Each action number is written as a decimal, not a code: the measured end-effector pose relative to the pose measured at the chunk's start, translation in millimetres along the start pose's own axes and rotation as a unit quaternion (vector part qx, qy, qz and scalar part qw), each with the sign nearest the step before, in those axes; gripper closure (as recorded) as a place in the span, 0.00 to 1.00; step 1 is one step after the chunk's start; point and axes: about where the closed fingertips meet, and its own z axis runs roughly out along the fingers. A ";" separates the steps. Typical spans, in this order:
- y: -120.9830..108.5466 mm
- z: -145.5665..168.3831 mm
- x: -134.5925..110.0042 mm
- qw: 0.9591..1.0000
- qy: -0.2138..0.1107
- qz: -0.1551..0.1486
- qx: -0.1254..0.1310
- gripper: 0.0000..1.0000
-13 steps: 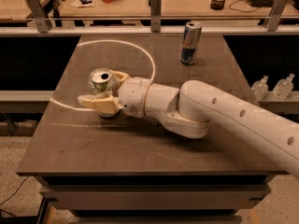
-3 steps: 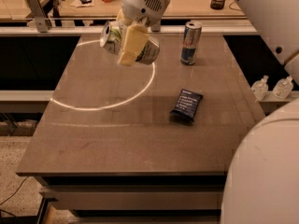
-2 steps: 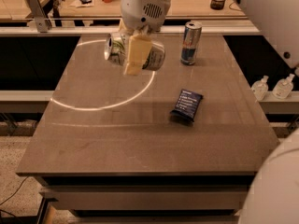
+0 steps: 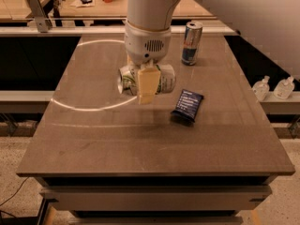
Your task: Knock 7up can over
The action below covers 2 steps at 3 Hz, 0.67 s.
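Note:
The 7up can (image 4: 165, 78), white and green, lies on its side with its silver top (image 4: 123, 81) facing left. It is over the middle of the brown table (image 4: 117, 144). My gripper (image 4: 146, 84) reaches down from the white wrist (image 4: 147, 43) and is shut on the can. One cream finger (image 4: 146, 86) crosses the can's front, and the other is hidden behind it. The can hangs clear above the table.
A taller blue-and-silver can (image 4: 191, 43) stands upright at the back right. A dark blue snack packet (image 4: 187, 106) lies just right of the 7up can. A pale ring mark (image 4: 89, 109) crosses the table's left half. Two small bottles (image 4: 273, 87) stand beyond the right edge.
The gripper has carried the 7up can from the table's back left toward the middle and higher. The can has turned from upright to fully horizontal. Earlier it stood upright.

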 end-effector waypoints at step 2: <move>4.7 53.9 1.0 0.999 0.032 0.008 -0.010 1.00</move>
